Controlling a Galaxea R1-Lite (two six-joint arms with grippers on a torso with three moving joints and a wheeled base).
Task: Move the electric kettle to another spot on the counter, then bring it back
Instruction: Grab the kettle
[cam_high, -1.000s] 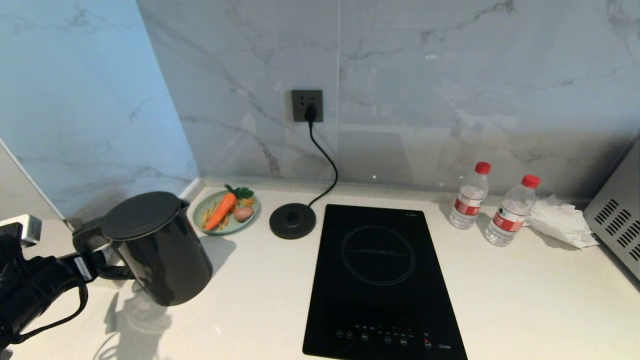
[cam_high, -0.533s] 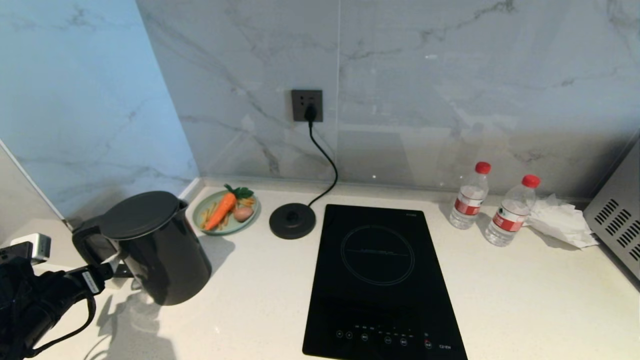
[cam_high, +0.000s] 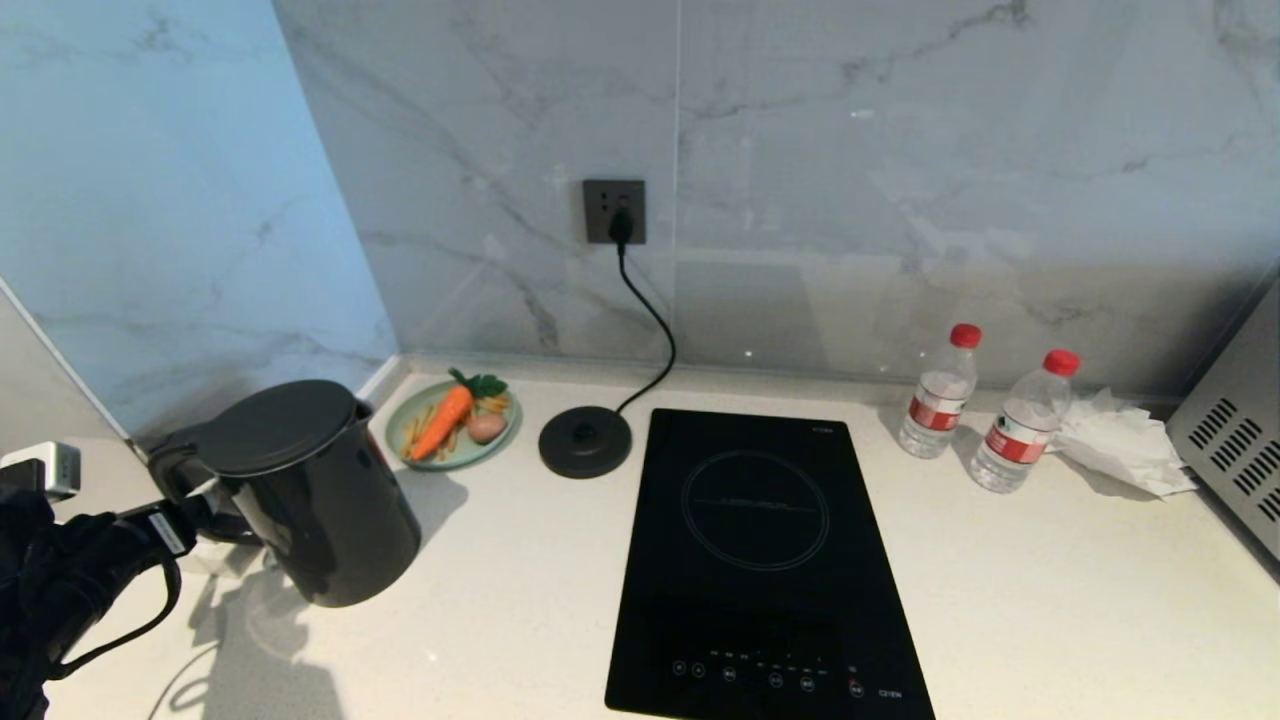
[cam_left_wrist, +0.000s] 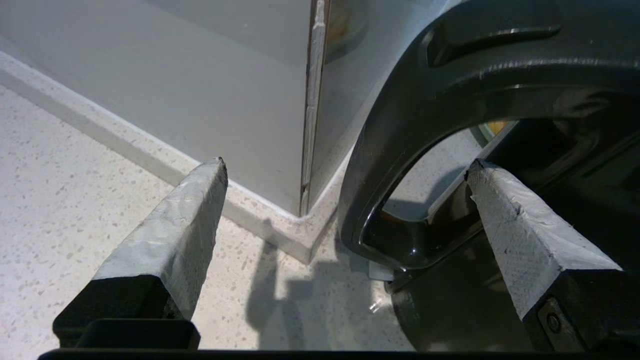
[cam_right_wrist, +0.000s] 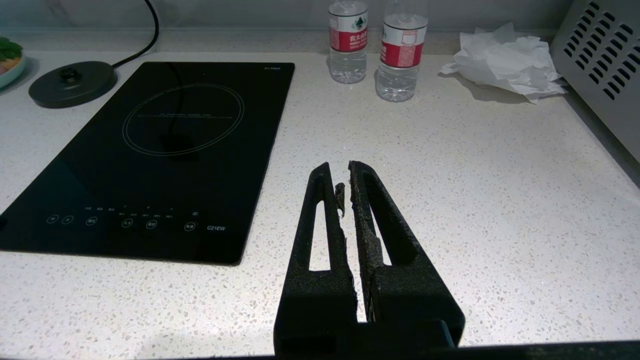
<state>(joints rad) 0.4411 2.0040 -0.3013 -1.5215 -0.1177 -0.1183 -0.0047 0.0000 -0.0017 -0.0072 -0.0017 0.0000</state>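
Reaching in from the counter's (cam_high: 560, 560) left edge, the robot's left hand (cam_left_wrist: 345, 215) is spread wide open and holds nothing. In the left wrist view one padded finger (cam_left_wrist: 165, 235) sits outside the kettle's loop handle (cam_left_wrist: 395, 150), while the other finger (cam_left_wrist: 525, 235) lies on the far side of the loop, against the dark body, so the handle stands between them untouched. The electric kettle (cam_high: 310, 490) stands upright near the counter's back left corner, off its round corded base (cam_high: 585, 442). Just right of the kettle, at the back edge, is a green plate (cam_high: 415, 452) with a toy carrot. Next comes the base, then a black induction hob (cam_high: 760, 560) in the middle. Near the back right sit two water bottles (cam_high: 938, 392) and crumpled white tissue (cam_high: 1120, 440). The right hand (cam_right_wrist: 345, 185) hovers over bare counter right of the hob, fingers nearly together, empty.

Risk, as a judgement: closing off-centre on the glossy handle could let it slip or twist, tipping the tall kettle toward the plate.
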